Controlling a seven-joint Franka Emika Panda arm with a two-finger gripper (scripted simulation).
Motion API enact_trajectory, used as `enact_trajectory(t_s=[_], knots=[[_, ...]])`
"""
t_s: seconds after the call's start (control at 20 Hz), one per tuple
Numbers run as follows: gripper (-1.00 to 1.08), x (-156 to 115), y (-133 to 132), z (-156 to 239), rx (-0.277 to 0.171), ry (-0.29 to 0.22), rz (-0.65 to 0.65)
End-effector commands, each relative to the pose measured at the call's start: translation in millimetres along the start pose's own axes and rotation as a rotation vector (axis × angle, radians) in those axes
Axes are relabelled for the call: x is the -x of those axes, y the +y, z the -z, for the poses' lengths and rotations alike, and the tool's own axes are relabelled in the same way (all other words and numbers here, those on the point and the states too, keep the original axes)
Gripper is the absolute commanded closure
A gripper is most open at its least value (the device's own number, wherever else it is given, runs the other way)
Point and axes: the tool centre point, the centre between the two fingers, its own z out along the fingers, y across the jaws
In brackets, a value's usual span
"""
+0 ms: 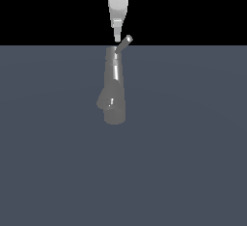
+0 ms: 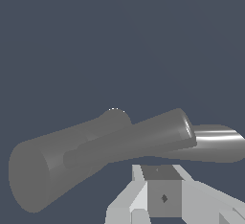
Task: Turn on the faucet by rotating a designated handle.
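Dim, flat, jagged renders; glare streaks the faucet [image 1: 114, 87], perhaps top-lit.

White gripper [image 1: 117, 37] pointing straight down (jaw state unclear)

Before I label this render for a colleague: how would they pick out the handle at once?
Find the tall grey faucet standing alone on the slate floor in the exterior view. At its top, just below the white gripper, the handle juts up toward that view's right. It is a thin short rod, far slimmer than the body or the stubby spout.
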Motion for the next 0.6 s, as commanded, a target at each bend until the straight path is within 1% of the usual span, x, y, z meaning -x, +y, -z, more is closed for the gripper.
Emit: enact_trajectory(t_s=[0.0, 0.55], knots=[[1.08, -13.2, -4.3, -6.6, 0.008, 0.001, -0.011], [1.08, -54.6, -28.0, -18.7, 0.010, 0.003, -0.029]])
